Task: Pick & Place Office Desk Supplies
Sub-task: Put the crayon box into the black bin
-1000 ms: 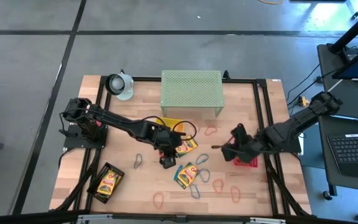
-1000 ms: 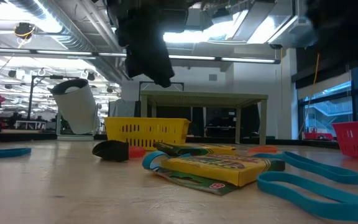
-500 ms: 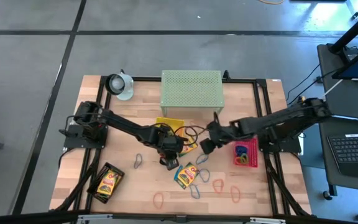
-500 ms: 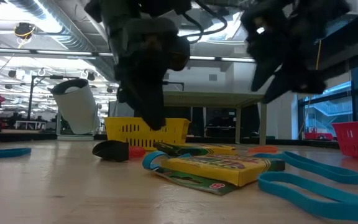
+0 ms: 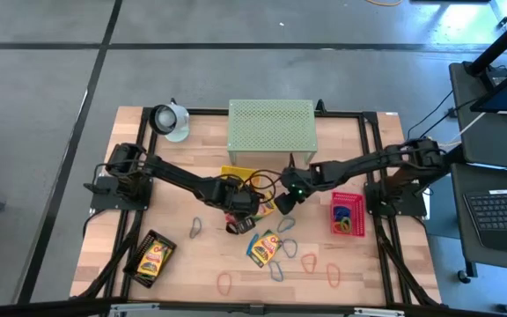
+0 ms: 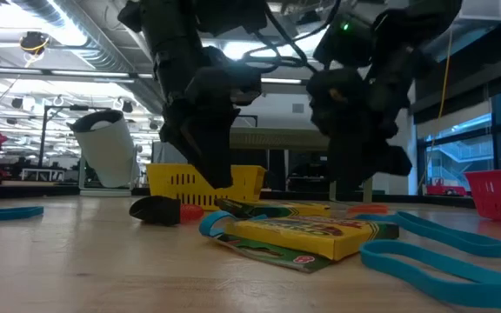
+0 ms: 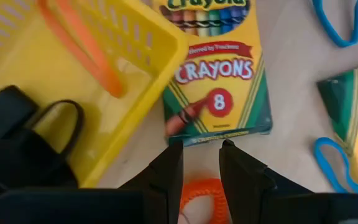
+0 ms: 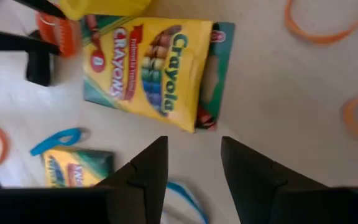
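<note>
Three crayon boxes lie on the desk: one (image 5: 266, 206) at the middle beside the yellow mesh tray (image 5: 238, 175), a second (image 5: 263, 247) just nearer the front edge, and a third in the black mesh tray (image 5: 151, 258) by the front left corner. Loose loops are scattered over the front half: blue ones (image 5: 287, 248) around the second box, orange and red ones (image 5: 308, 261) toward the front edge, one (image 5: 298, 186) near the pale green mesh shelf (image 5: 270, 129) at the back edge. An exact loop count cannot be made. More loops fill the pink mesh tray (image 5: 348, 216) by the right edge.

The left pincer (image 5: 237, 223) hangs over the desk's middle, its fingers (image 7: 166, 176) a little apart, with an orange coiled band (image 7: 201, 194) showing between them; whether they pinch it cannot be told. A small black clip (image 6: 155, 209) lies just beside it. The right pincer (image 5: 283, 204) hovers over the edge of the middle crayon box, its fingers (image 8: 146, 170) spread and holding nothing.

The yellow tray holds an orange loop (image 7: 82, 51) and a black clip (image 7: 17, 118), and crowds the middle box. A white cup-like object (image 5: 172, 121) stands at the back left corner.
</note>
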